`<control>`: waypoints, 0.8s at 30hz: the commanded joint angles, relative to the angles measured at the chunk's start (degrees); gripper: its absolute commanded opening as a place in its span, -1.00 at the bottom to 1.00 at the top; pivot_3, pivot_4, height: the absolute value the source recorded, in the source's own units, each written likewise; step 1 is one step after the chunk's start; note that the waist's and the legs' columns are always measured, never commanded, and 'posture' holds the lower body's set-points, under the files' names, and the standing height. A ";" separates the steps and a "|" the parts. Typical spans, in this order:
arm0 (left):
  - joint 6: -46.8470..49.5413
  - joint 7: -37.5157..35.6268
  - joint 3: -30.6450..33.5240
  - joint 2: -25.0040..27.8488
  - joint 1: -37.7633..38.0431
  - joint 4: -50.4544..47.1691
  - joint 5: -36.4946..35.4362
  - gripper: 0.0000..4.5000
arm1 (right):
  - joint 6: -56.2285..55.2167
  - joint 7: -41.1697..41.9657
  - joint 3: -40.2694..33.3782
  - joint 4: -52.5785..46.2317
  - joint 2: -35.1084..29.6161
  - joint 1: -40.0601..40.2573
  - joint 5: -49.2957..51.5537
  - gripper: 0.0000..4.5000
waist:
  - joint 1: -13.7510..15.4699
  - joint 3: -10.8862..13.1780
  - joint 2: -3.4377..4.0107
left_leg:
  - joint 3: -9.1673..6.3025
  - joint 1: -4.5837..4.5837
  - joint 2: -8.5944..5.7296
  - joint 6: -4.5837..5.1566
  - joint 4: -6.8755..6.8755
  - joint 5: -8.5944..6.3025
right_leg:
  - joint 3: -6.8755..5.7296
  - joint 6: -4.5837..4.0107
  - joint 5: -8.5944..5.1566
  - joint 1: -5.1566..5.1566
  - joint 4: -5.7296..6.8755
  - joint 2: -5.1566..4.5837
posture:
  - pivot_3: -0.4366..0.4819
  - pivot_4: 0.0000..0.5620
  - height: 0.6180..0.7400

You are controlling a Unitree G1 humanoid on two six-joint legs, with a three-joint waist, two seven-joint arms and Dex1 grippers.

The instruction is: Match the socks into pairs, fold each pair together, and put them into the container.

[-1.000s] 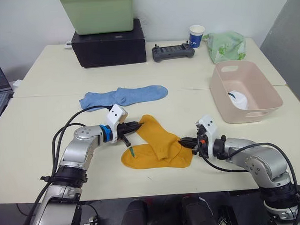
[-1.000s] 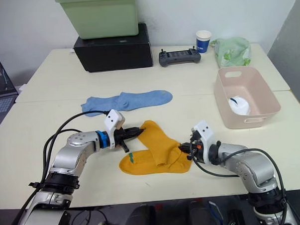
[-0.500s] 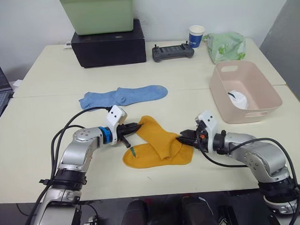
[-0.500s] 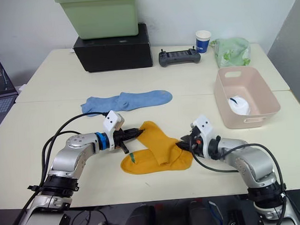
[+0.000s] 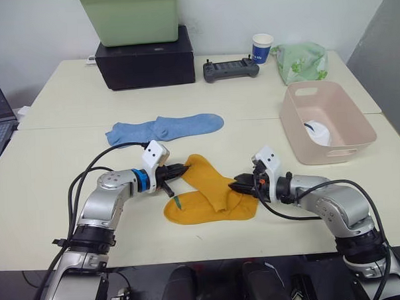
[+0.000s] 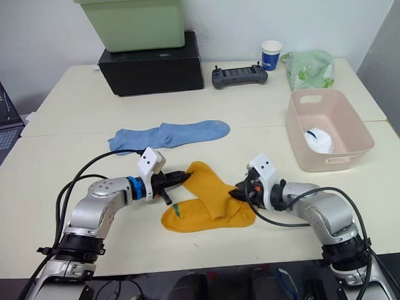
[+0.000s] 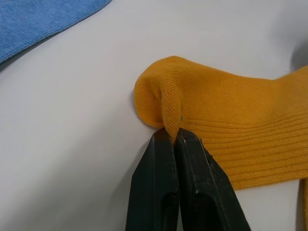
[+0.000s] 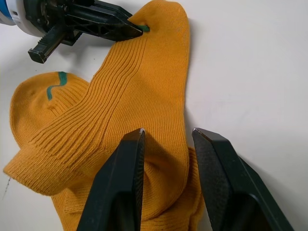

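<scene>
Near the front middle of the desk (image 5: 47,156), two mustard-orange socks (image 5: 212,196) lie overlapped. One runs crosswise along the front, its rounded end toward the robot's left; the other lies slanted over it, its long axis running from the far left down toward the right.

From the head views, the left gripper (image 5: 183,168) meets the far-left end of the slanted sock. The left wrist view adds that its fingers (image 7: 161,178) are pressed together on a small pinched fold of the orange fabric (image 7: 166,103), lifted into a hump off the desk. The right wrist view shows the same pinch from the other side, with a thin green thread at the tip, and a green mark (image 8: 55,85) on the rounded end of the lower sock.

The right gripper (image 5: 244,184) sits at the right end of the pile. From above its opening is hard to read; the right wrist view shows its fingers (image 8: 120,187) parted narrowly, straddling the ribbed fabric where the two socks overlap, not closed on it.

Farther back, two light blue socks (image 5: 166,127) lie end to end, long axis crosswise, one overlapping the other. At the right edge stands the pale pink basket (image 5: 299,145), with something white (image 5: 317,133) bearing a dark mark inside; what it is cannot be told.
</scene>
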 commanded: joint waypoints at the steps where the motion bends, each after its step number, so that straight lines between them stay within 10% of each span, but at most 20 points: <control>1: -0.30 0.57 1.00 -0.05 0.06 -0.42 0.39 -1.00 | 0.39 -0.07 -1.23 -1.71 0.06 -0.20 0.93 -0.66 | 0.00 0.00 0.00 | 0.00 0.00 0.00 0.00 0.00 0.00 | 0.00 0.00 0.00 0.00 0.00 0.00 | -0.05 -0.47 1.00; 4: -0.41 0.61 0.97 -0.11 0.02 -0.45 0.42 -1.00 | 0.69 0.02 -1.79 -1.80 0.32 -0.24 1.45 -0.99 | 0.00 0.00 0.00 | -0.01 0.00 0.00 0.00 0.00 0.00 | 0.00 0.00 0.00 0.00 0.00 0.00 | -0.05 -0.47 1.00; 17: 10.12 3.22 7.20 3.21 9.05 -23.53 -7.38 -1.00 | 5.05 2.76 -7.75 -2.46 -4.01 -6.82 6.20 -0.99 | -0.06 0.00 0.00 | -0.02 -0.01 0.06 0.00 0.00 0.00 | 0.02 0.00 0.00 0.00 0.01 -0.07 | -0.05 -0.47 1.00; 24: 16.41 15.41 9.21 -2.71 19.74 -36.82 -9.13 -1.00 | -8.89 11.77 4.08 11.04 -9.54 -16.62 -5.43 -0.99 | -0.12 0.00 0.00 | -0.01 0.03 0.02 0.01 0.02 -0.01 | 0.03 0.00 0.00 0.05 -0.02 -0.10 | -0.05 -0.47 1.00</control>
